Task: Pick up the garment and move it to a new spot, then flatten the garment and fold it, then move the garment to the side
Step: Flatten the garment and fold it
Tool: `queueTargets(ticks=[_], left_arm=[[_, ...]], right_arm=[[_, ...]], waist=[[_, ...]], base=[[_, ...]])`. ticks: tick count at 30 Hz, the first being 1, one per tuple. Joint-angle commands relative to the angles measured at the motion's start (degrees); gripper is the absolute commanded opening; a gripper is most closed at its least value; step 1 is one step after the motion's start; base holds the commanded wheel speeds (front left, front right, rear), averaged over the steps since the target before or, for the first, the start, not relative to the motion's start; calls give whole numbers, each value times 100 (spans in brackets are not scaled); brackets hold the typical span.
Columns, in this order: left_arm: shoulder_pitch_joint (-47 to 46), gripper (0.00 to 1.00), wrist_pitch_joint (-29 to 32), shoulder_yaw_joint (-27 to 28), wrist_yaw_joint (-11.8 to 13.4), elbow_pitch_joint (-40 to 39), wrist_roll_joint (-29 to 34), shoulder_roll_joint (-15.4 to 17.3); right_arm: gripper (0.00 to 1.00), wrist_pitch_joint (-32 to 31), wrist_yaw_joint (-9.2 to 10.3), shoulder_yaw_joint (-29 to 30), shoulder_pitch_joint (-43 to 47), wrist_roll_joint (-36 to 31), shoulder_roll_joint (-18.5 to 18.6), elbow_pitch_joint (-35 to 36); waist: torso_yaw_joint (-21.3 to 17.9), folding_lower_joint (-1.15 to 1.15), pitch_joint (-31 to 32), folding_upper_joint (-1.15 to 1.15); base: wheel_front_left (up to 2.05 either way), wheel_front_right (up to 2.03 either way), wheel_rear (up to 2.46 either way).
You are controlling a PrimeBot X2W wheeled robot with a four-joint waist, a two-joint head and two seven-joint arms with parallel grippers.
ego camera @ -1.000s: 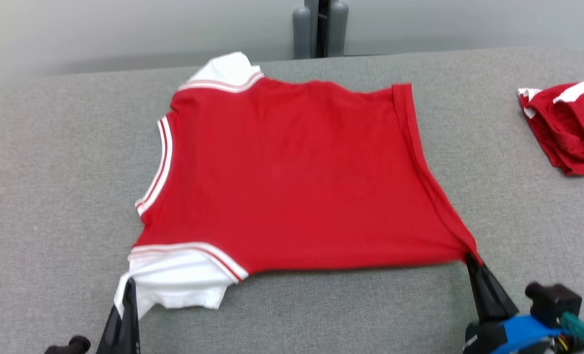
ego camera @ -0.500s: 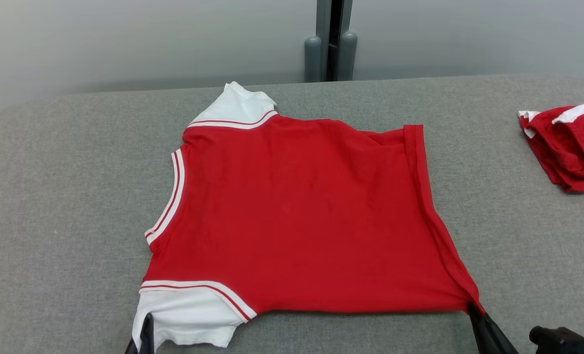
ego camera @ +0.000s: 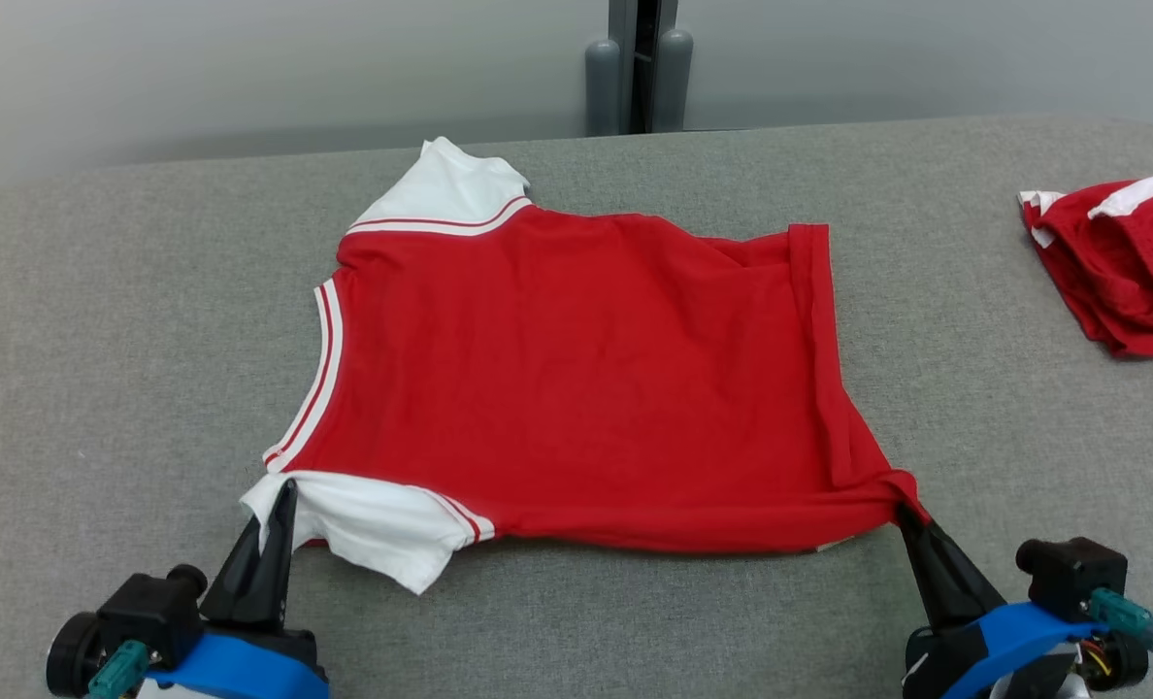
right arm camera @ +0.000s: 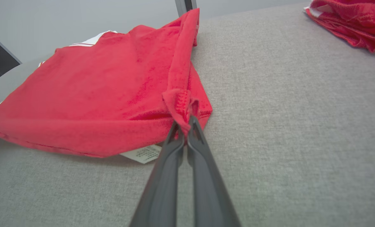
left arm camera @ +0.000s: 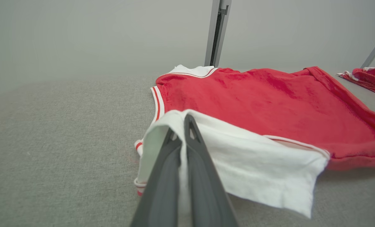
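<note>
Red shirt [ego camera: 576, 369] laid out on the grey table [ego camera: 101, 340], pinched at both near corners

Left gripper [ego camera: 283, 488] is clamped on the white sleeve [ego camera: 382, 524], right gripper [ego camera: 902, 515] on the hem corner [ego camera: 882, 483]. The rest of the shirt lies flat beyond the fingers.

Bare surface [ego camera: 101, 320] lay open along the left edge and between the spread garment [ego camera: 576, 379] and a crumpled red cloth [ego camera: 1120, 272] blocking the right edge.

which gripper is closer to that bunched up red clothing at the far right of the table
Right. The right gripper pinches the shirt at its hem corner, on the side facing the red pile; the left gripper pinches the white sleeve at the opposite edge.
</note>
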State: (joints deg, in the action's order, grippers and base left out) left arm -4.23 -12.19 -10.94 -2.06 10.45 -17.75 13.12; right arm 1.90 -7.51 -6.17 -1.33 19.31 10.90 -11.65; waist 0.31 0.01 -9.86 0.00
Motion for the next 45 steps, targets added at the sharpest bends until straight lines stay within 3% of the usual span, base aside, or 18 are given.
queueTargets(ticks=[1,15,16,17,18,19,32,45], left_arm=[[-272,0,-12,20,-63,181,22,82],[-1716,0,-128,-107,-248,1487,169,276],[-1780,0,-148,-125,-257,1578,190,279],[-1834,0,-162,-134,-255,1658,188,272],[-1880,39,-179,-123,-239,1725,186,251],[-1916,100,-203,-120,-228,1790,187,236],[-1160,100,-301,121,-69,1800,69,66],[-1250,100,-299,46,-191,2274,-77,-36]], right_arm=[[0,-37,5,-15,-222,-21,67,-73],[0,83,5,-225,-1614,-200,94,-813],[32,142,5,-239,-1681,-240,97,-869],[97,205,5,-255,-1727,-271,92,-919],[100,250,5,-262,-1755,-269,80,-965],[100,309,5,-272,-1771,-282,71,-1010],[100,514,5,-247,-1122,-424,68,-971],[100,459,4,-287,-1549,-625,-93,-1456]], waist=[[-59,-1,-99,0],[-185,-1,-662,0],[-189,-1,-681,0],[-190,-1,-694,0],[-188,-1,-701,0],[-187,-1,-700,0],[-117,-1,-500,0],[-79,-1,-689,0]], base=[[0,0,0],[0,0,0],[0,0,0],[0,0,0],[0,0,0],[0,0,0],[0,0,0],[0,0,0]])
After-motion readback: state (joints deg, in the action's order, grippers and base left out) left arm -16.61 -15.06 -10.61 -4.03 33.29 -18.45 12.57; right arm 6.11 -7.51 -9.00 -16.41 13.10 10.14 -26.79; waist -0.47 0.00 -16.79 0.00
